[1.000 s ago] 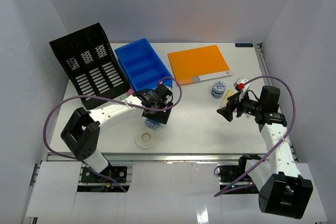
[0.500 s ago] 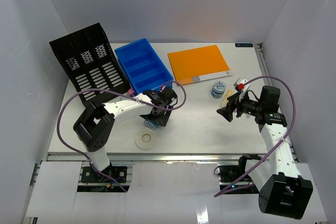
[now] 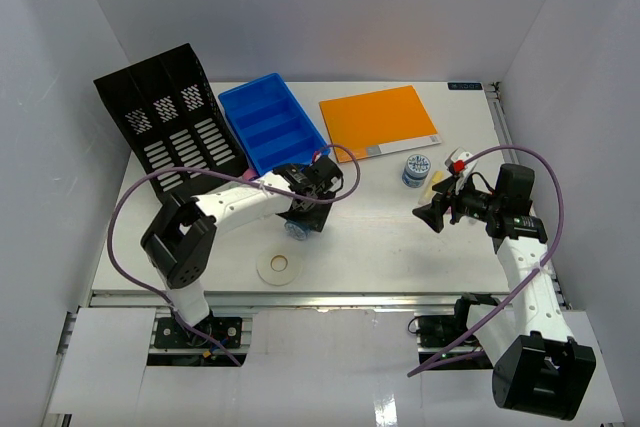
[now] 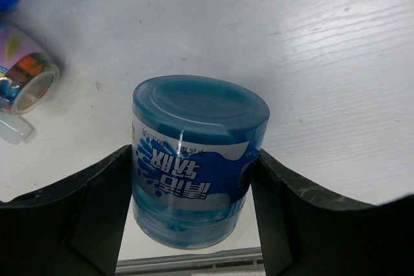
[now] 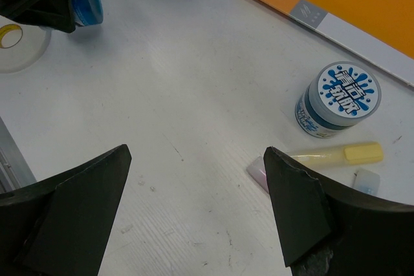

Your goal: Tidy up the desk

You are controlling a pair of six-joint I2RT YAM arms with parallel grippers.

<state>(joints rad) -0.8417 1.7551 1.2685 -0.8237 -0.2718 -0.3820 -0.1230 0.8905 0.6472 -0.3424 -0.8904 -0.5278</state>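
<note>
2 grippers face inward: left gripper [image 3: 303, 219] straddles jar [image 4: 197, 135], right gripper [image 3: 431, 215] hovers.

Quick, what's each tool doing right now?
Left tool: gripping the blue jar.
Right tool: open, holding nothing.

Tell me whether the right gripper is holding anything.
No, the right gripper hangs open and empty above the desk.

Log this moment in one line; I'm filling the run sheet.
left hand: jaws grip blue jar | right hand: open, empty | blue jar: in left hand
</note>
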